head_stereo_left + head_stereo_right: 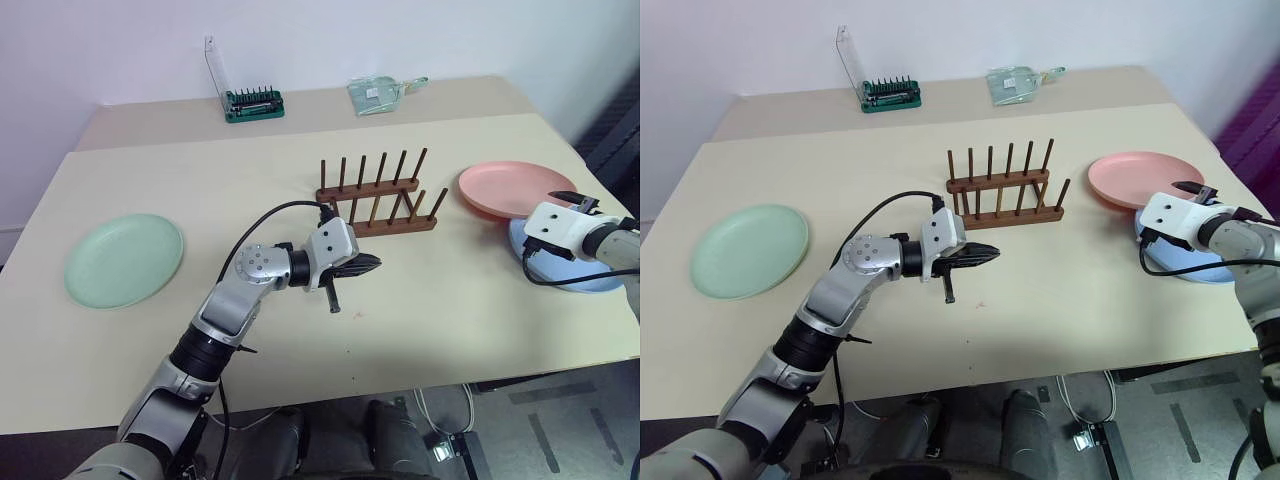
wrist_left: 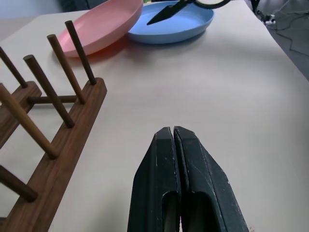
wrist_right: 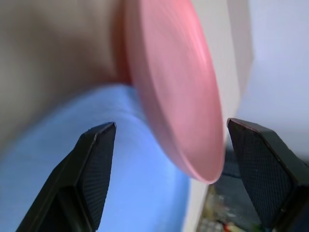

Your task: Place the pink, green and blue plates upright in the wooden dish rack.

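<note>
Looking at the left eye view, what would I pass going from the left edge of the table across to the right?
Green plate → left gripper, shut, in front of the wooden dish rack → pink plate → right gripper, open, over the blue plate.

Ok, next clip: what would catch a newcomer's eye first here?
Probably the wooden dish rack standing empty mid-table, with the green and blue plates still lying flat and the pink one tilted. The pink plate overlaps the blue plate at the table's right edge, where the right pincer hovers open over them; the green plate lies alone far left. The left pincer is shut, just in front of the rack.
</note>
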`<state>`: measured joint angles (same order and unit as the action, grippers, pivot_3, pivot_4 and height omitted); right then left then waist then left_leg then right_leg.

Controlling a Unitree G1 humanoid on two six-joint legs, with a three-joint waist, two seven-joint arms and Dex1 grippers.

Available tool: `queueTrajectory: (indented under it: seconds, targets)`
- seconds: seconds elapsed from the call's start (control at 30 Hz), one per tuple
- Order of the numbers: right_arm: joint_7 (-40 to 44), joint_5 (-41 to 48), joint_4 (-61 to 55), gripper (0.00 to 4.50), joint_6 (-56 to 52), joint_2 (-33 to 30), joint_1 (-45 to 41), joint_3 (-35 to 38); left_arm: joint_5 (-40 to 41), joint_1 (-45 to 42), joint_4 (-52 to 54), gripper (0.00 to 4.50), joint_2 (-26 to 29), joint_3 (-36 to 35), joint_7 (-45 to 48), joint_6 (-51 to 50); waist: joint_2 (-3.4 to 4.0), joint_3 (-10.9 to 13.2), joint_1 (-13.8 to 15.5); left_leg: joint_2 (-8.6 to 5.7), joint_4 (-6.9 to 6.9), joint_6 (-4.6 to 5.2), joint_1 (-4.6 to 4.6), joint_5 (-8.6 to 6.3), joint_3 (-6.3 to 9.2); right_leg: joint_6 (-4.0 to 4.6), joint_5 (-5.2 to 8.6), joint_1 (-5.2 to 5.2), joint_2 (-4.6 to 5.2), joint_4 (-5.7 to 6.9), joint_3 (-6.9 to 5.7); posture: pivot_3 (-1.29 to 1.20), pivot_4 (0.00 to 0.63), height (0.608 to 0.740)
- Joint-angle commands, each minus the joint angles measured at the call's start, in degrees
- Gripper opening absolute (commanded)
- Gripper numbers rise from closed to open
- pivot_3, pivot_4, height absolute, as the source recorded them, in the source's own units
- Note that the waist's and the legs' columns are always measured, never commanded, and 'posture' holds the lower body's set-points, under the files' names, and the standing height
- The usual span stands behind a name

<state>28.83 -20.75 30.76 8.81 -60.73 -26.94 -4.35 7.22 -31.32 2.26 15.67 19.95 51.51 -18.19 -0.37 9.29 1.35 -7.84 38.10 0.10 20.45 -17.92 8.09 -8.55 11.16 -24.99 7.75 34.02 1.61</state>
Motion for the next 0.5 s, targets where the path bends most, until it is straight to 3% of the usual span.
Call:
queueTrajectory:
  seconds: [0.03,0.1,0.27,0.5]
  targets:
    - [-3.31,-3.21,8.04,3.22,6.72,0.1,-3.89,-2.32,0.37,0.07,2.07,0.0,0.22,-0.46,-0.43,0.47,0.0,0.0,-0.22,0.0,-0.01,0.0,0.01,0.0,0.0,0.0,0.0,0.0,0.0,-0.02,0.0,0.0,0.15,0.74]
    - [-3.96,-3.85,10.59,2.56,8.95,0.37,-5.12,-3.24,0.08,0.36,2.45,0.0,0.42,-0.58,-1.14,0.38,0.0,0.0,-0.57,0.0,-0.01,0.0,0.02,0.0,0.0,0.0,0.0,0.0,0.0,-0.03,0.0,0.0,0.15,0.74]
    - [-6.81,-4.86,14.0,0.02,13.38,0.64,-7.22,-4.15,0.23,1.2,3.03,0.0,0.99,-0.87,-2.11,0.17,0.01,0.0,-0.86,0.01,-0.07,0.0,-0.01,0.0,-0.01,0.0,0.0,-0.03,0.0,-0.03,0.04,0.0,0.15,0.74]
    - [-10.75,-5.31,14.39,0.02,17.68,0.35,-8.51,-4.01,0.51,1.63,3.44,0.0,1.48,-1.35,-2.78,0.09,0.06,0.03,-0.71,0.01,-0.07,0.0,0.02,0.0,-0.03,0.0,0.0,-0.07,-0.01,-0.02,0.07,0.0,0.15,0.74]
